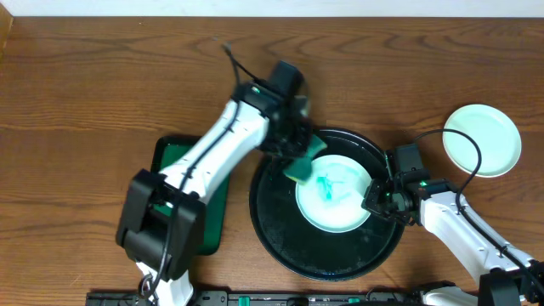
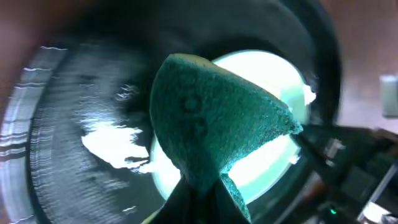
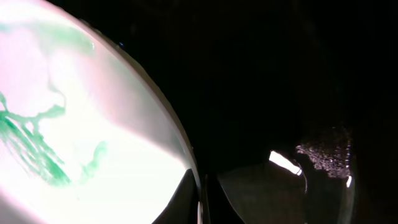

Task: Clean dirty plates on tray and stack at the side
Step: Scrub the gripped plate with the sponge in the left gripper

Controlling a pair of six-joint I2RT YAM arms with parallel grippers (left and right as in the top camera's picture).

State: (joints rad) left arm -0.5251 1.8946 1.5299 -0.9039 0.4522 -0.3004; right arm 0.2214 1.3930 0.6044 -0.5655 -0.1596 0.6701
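A white plate [image 1: 340, 204] with turquoise-green smears lies on the large black tray [image 1: 280, 229]. My left gripper [image 1: 297, 157] is shut on a green sponge [image 1: 304, 167], which hangs over the plate's upper left edge. In the left wrist view the sponge [image 2: 217, 118] covers most of the plate [image 2: 267, 68]. My right gripper [image 1: 380, 197] is shut on the plate's right rim. In the right wrist view its fingers [image 3: 200, 199] pinch the rim of the smeared plate [image 3: 74, 137]. A plain white plate [image 1: 483, 140] lies on the wooden tabletop at the right.
A rectangular green tray [image 1: 212, 212] lies left of the black tray, under my left arm. The wood-grain tabletop [image 1: 102, 85] spreads around both trays. A black rail runs along the table's front edge [image 1: 280, 299].
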